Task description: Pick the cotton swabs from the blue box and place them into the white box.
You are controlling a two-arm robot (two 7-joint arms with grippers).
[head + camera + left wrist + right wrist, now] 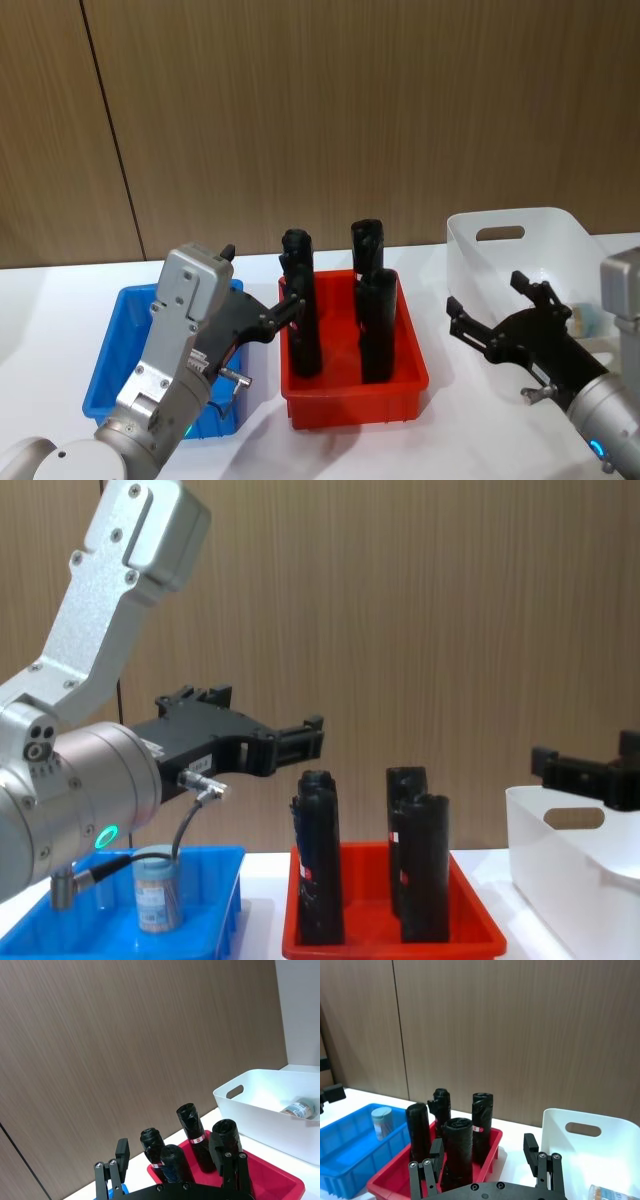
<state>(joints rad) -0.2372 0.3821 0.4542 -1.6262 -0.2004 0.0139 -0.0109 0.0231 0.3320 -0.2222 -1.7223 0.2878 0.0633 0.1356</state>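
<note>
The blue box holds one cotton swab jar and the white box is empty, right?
No, the white box is not empty: a cotton swab jar lies in it, as the left wrist view shows. The blue box does hold one other jar.

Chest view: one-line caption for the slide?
Open left gripper raised; one swab jar stands in the blue tray, black rolls in the red tray, right gripper by the white bin.

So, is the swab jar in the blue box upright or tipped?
Upright: the cotton swabs jar stands on its base in the blue box, lid uppermost.
</note>
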